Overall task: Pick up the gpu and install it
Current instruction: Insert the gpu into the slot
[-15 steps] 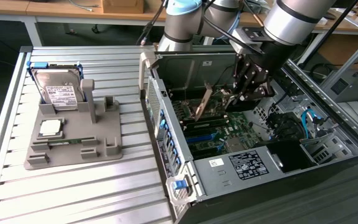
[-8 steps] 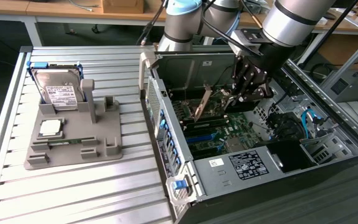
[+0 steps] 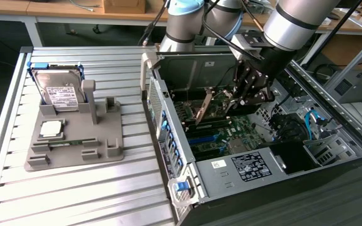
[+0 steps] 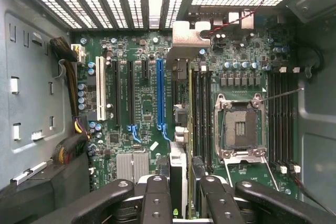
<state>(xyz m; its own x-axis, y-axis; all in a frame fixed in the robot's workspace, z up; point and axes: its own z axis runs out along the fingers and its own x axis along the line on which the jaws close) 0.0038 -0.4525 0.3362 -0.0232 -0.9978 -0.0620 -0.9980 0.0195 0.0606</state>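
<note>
- GPU [image 3: 201, 112], a thin dark expansion card with a silver metal end bracket, is off the ribbed metal table [image 3: 93, 197] and hangs edge-on inside the open black-and-silver computer case [image 3: 332, 141].
- The black fingers [image 4: 156, 198] of the gripper [image 3: 222, 107] are closed part-way on the card's two faces, so the pick-up looks done.
- Seen from the wrist, the GPU [image 4: 178, 166] hangs above the green motherboard [image 4: 142, 103], just beside the long blue slot [image 4: 160, 95]. It seems to lie off that slot's line, so I judge it not yet seated.
- In the exterior view, at nine o'clock from the case, the grey moulded holder [image 3: 74, 155] carries the boxy silver hard drive [image 3: 58, 94] and the small square silver chip [image 3: 51, 129].
- What is left is the install itself.
</note>
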